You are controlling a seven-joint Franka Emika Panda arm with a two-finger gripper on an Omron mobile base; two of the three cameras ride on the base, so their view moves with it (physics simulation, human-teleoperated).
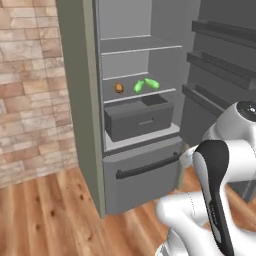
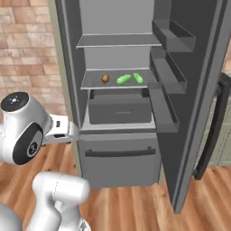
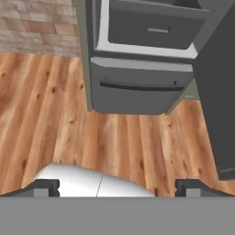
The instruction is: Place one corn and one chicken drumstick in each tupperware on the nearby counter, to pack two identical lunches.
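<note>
While the fridge door is standing open, two corn cobs and what looks like a chicken drumstick are lying on its middle shelf — the gripper is hanging spread wide over the wooden floor, empty.

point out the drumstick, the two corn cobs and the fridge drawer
chicken drumstick (image 2: 105, 79), right base view, middle of the brown piece
left corn (image 2: 123, 79), right base view, middle of the cob
right corn (image 2: 138, 78), right base view, middle of the cob
fridge drawer (image 2: 119, 113), right base view, front panel
</note>
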